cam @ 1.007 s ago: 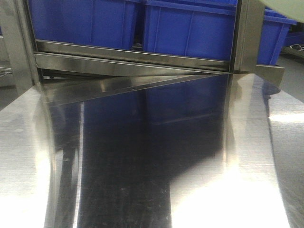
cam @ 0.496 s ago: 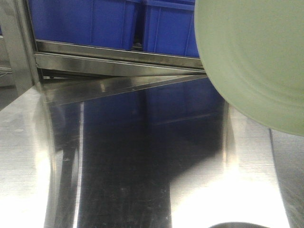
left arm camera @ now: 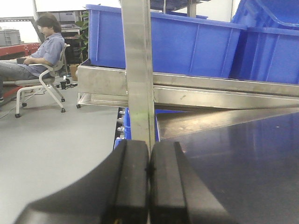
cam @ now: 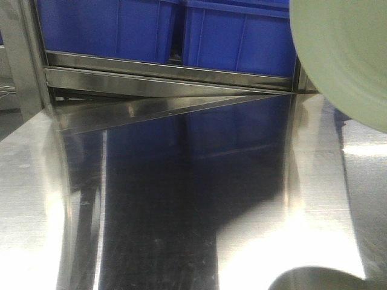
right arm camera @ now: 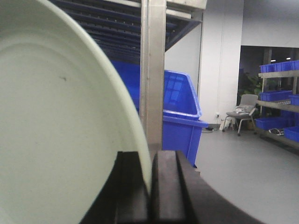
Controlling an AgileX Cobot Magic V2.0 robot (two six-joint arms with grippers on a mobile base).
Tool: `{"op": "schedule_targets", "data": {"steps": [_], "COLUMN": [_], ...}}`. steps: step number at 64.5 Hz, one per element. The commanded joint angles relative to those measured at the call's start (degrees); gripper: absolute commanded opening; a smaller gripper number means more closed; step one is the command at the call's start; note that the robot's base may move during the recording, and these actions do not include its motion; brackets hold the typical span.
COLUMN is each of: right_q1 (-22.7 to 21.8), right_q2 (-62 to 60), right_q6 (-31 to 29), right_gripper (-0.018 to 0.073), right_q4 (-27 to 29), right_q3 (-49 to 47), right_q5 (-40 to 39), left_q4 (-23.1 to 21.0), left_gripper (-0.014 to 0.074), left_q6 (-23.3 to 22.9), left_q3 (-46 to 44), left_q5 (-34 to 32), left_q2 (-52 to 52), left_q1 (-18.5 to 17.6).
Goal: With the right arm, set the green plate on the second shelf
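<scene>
A: R gripper [right arm camera: 152, 186]?
B: Clamped on green plate [right arm camera: 56, 130] rim; plate spreads to its left, in air over tabletop [cam: 181, 199] right side. L gripper [left arm camera: 148, 182] closed, empty.
A: Clearance?
B: Rack post [right arm camera: 153, 70] close behind rim; blue bins [cam: 242, 42] beyond.

Pale green plate [cam: 347, 57], steeply tilted, aloft before second shelf [cam: 169, 81]

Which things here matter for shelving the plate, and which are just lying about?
Job: round pale green plate, pinched at its rim by the right gripper; brushed-steel rack shelf.
Lying about: big blue plastic bins; mirror-like steel tabletop; left gripper, shut empty; seated person.
</scene>
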Motion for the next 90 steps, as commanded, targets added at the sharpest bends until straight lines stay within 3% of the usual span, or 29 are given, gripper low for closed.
{"op": "schedule_targets", "data": {"steps": [1,90], "right_q1": [-0.41,-0.41], "right_q2": [0.49,0.49], "right_q6": [-0.07,-0.07], "right_gripper": [0.0056,0.0056], "right_q4": [0.57,0.57], "right_q3": [-1.42,-1.42], "right_q5": [-7.09,-6.92], "left_q4": [-0.37,-0.37], "left_gripper": [0.013,0.013], "left_q6": [-0.33,-0.33], "left_q3": [2.27,2.27], "left_q5": [-5.42,-5.42], "left_q2": [-1.13,-1.13], "left_q1": [-0.12,-0.12]}}
